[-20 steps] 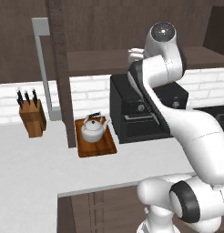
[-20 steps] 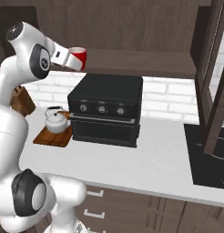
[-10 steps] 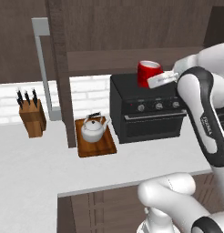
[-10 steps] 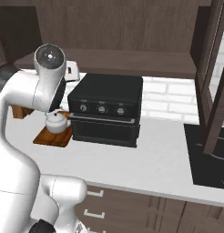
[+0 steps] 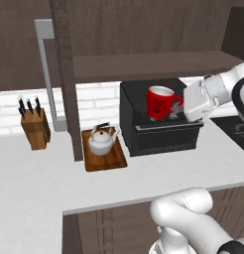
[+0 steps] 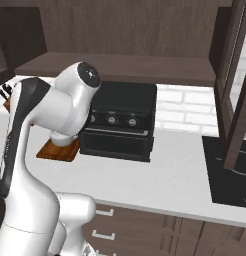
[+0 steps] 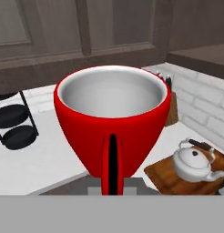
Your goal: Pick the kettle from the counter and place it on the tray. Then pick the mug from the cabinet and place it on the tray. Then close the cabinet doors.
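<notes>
Left of and below the gripper (image 5: 174,110), the kettle (image 5: 102,140) already sits on the tray (image 5: 105,159), whose near end is bare. The gripper is clamped on the mug (image 5: 160,102), carried in front of the black oven (image 5: 158,139). Placing it and closing the cabinet doors (image 6: 234,90) remain, likely with clear room leftward above the table (image 5: 44,183).

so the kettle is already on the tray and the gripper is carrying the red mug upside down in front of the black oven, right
Not quite. The red mug is upright, its open mouth facing up, as the left base view shows. The rest holds: the kettle sits on the tray, and the gripper holds the mug in front of the black oven.
</notes>
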### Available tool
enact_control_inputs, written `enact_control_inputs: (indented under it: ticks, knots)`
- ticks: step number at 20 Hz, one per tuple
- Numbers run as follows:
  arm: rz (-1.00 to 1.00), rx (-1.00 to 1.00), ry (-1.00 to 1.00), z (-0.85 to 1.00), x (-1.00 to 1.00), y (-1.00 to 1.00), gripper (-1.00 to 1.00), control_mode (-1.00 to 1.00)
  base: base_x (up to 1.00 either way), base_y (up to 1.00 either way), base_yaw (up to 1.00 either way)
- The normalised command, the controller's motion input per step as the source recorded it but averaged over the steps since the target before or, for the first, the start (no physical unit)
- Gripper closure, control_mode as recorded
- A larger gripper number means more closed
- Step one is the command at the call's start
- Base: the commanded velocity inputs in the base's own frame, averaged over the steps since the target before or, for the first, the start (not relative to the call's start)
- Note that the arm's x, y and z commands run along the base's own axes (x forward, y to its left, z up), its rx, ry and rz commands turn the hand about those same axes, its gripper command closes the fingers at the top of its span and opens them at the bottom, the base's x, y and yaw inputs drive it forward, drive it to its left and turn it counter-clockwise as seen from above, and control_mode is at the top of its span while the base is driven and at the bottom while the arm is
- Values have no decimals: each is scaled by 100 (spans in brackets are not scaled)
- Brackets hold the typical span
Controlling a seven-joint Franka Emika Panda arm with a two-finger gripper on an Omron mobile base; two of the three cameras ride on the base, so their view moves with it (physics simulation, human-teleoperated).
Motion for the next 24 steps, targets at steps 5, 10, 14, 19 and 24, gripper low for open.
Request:
enact_control_inputs:
  ticks: [5,10,14,19,24]
  knots:
    - [1,-1,3,-60,12,38,100,-100,0,0,0]
    - [0,0,0,-86,17,37,100,-100,0,0,0]
    - [1,-2,0,-96,23,40,100,-100,0,0,0]
    - [0,-2,2,-91,28,37,100,-100,0,0,0]
    - [0,0,0,-71,47,20,100,-100,0,0,0]
